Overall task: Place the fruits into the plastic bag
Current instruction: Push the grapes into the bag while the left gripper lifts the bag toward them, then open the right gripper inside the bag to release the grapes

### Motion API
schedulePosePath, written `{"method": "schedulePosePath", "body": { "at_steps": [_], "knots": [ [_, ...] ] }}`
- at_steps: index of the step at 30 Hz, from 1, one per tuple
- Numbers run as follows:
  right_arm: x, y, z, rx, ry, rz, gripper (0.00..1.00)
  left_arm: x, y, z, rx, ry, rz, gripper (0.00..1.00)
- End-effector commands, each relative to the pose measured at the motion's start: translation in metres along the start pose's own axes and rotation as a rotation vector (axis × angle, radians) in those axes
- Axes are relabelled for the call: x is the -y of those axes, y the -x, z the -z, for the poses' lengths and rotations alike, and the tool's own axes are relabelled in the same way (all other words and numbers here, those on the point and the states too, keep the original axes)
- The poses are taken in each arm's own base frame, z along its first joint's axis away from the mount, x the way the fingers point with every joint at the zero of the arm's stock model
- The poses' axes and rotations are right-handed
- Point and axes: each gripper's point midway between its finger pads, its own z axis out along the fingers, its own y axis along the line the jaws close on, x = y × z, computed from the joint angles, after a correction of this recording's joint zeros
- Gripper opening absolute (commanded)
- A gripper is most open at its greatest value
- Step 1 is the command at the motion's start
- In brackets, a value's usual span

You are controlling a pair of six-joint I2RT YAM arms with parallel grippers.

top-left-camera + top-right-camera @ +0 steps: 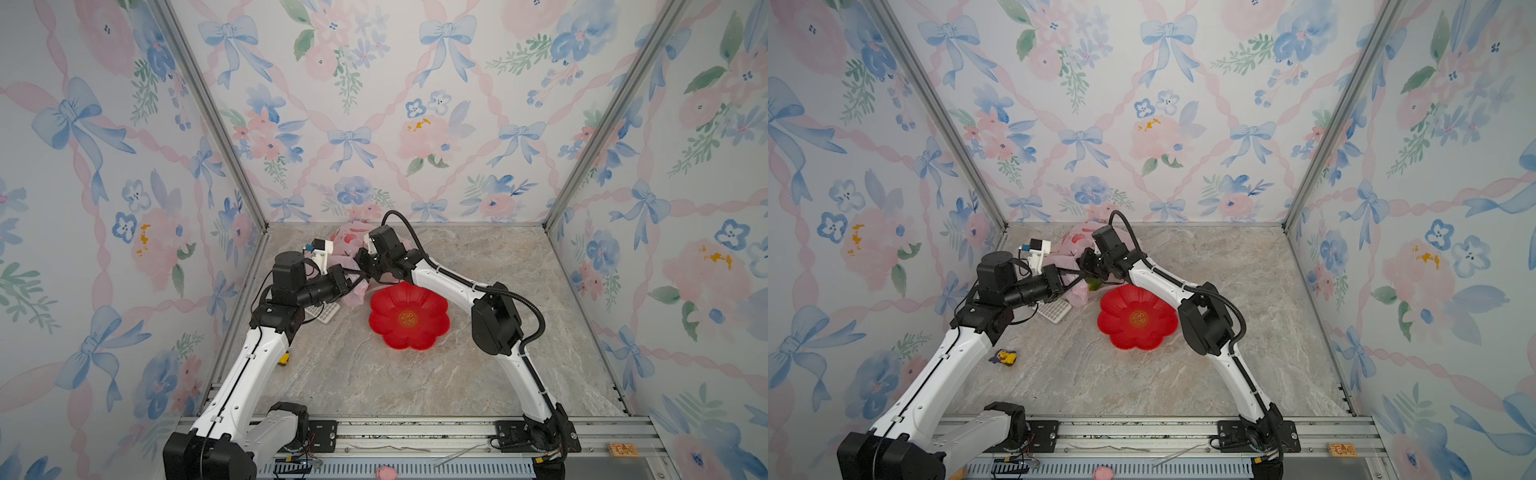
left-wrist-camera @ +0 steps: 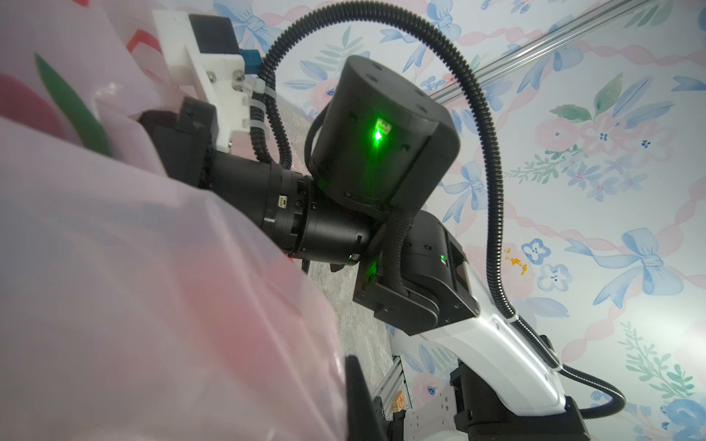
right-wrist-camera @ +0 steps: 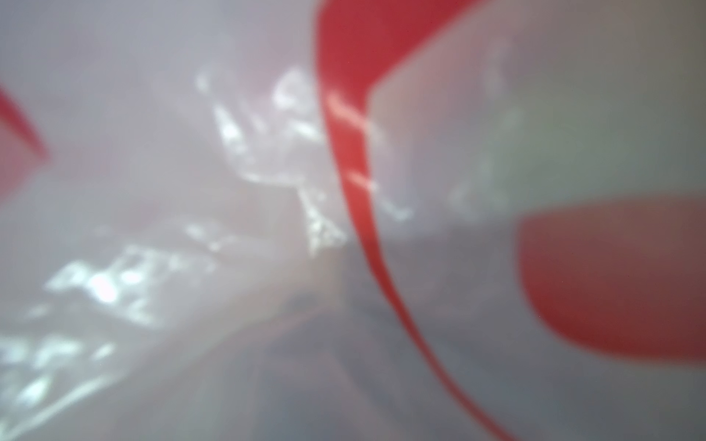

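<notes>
Plate (image 1: 432, 299): empty.
Bag (image 1: 347, 240): just behind the plate.
Fruit: one green bit (image 1: 1094, 285) shows by the bag — rest likely inside.
Left hand (image 1: 354, 286): pinched shut on the bag.
Right hand (image 1: 363, 271): tips hidden in bag, can't tell.
Job: nearly done, I think.

1. Both top views look down from high up, above the near edge of the tabletop (image 1: 374, 374), and face the far wall (image 1: 374, 124).
2. They are far off and share nearly all: the left arm (image 1: 249, 365), the right arm (image 1: 449, 278), the red plate (image 1: 409, 318), the plastic bag (image 1: 356, 296).
3. The left wrist view sits very near the plastic bag (image 2: 133, 286) and looks across at the right arm (image 2: 382, 152) and a wall (image 2: 611, 191).
4. The right wrist view is pressed so near the plastic bag (image 3: 153, 172) that all is blurry.
</notes>
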Motion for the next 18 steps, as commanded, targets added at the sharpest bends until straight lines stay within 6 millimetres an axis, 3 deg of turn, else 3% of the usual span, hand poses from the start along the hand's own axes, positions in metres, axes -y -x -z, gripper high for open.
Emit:
{"method": "schedulePosePath", "body": {
  "at_steps": [1,12,15,18],
  "knots": [
    [0.013,0.01,-0.009,0.01,-0.039,0.007,0.17,0.011,-0.003,0.004,-0.011,-0.039,-0.026,0.0],
    [0.034,0.059,-0.018,0.12,-0.033,-0.103,0.18,0.011,-0.019,0.012,-0.041,-0.069,-0.009,0.0],
    [0.036,0.067,-0.019,0.141,-0.025,-0.125,0.24,0.007,-0.021,0.014,-0.041,-0.065,0.003,0.0],
    [0.038,0.07,-0.021,0.147,-0.016,-0.143,0.35,0.002,-0.023,0.015,-0.036,-0.057,0.015,0.0]
  ]
}}
